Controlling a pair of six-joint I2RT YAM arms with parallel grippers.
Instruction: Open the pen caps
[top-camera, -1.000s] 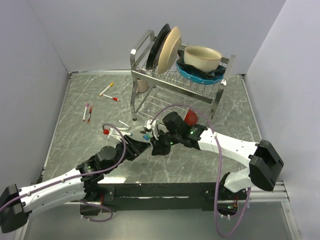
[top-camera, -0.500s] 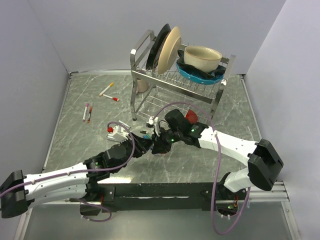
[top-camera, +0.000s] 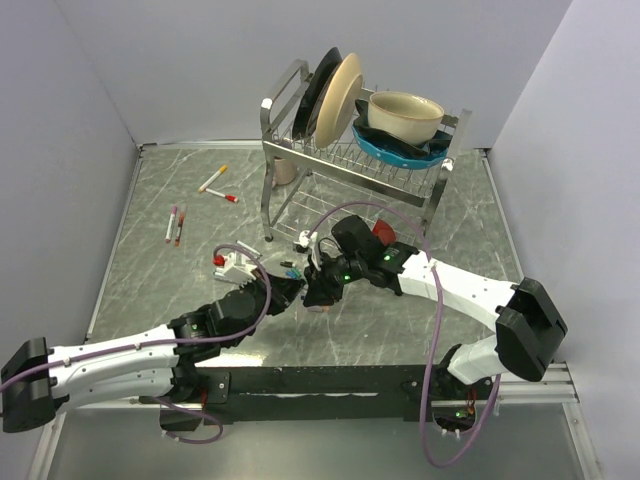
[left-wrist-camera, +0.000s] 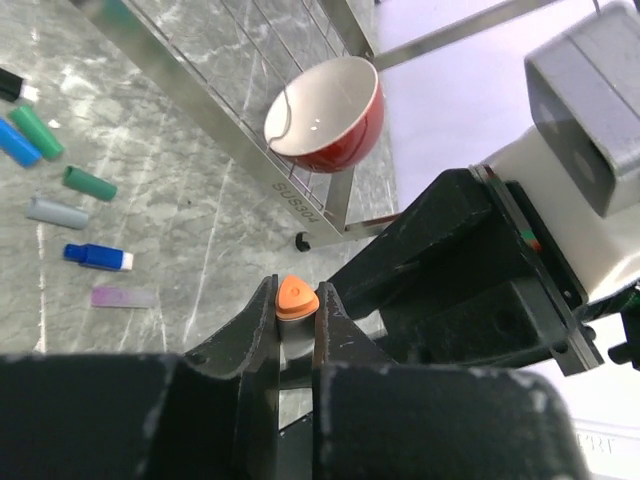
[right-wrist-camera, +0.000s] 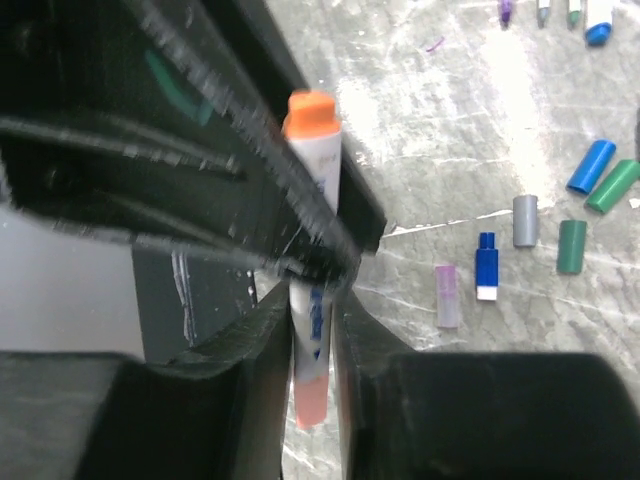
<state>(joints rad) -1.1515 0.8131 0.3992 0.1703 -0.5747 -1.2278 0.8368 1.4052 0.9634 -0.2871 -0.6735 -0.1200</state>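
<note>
tabletop (top-camera: 400, 335) — left fingers (left-wrist-camera: 252, 335) now pinch orange cap (left-wrist-camera: 296, 298)

Stamped lettering is seen on the lower rail of the dish rack (left-wrist-camera: 288, 188), just below the red bowl (left-wrist-camera: 325, 110) in the left wrist view. It appears to read "SUS304", though it is viewed at an angle. Blue print is carried on the white pen barrel (right-wrist-camera: 318, 175), below its orange cap (right-wrist-camera: 311, 112), where the barrel is gripped by the right tool (right-wrist-camera: 312, 322); it is too blurred to be read. Faint grey characters on a white surface (left-wrist-camera: 600, 425) at the lower right of the left wrist view cannot be made out.
</note>
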